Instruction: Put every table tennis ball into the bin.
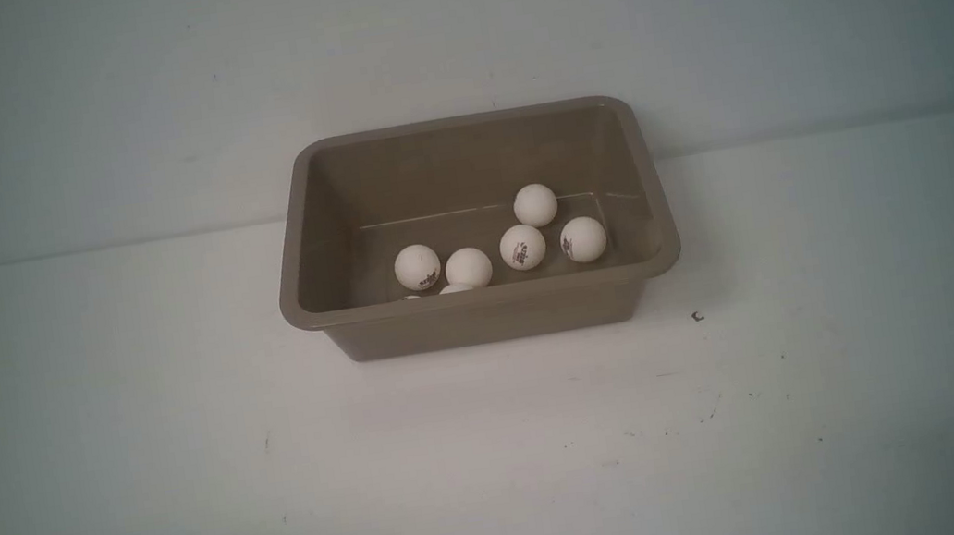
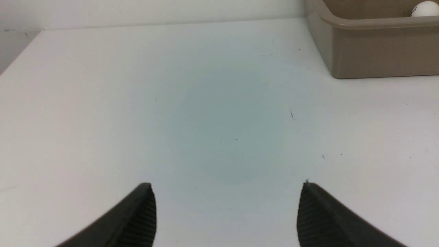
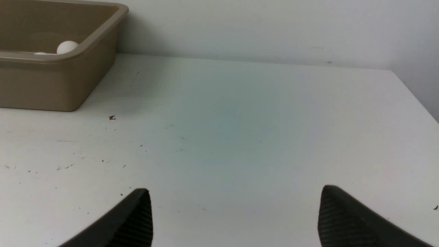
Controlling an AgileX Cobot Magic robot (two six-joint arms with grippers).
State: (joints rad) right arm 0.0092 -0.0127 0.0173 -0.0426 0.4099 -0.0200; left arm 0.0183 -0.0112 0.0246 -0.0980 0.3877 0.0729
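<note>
Balls inside bin near wall; left claw, right claw spread, holding nothing.

table: bare in front of and on both sides of the bin, only small dark specks
bin: sole obstacle, at the back against the wall
bin top: open from above
bin floor: balls spread out, gaps between
</note>
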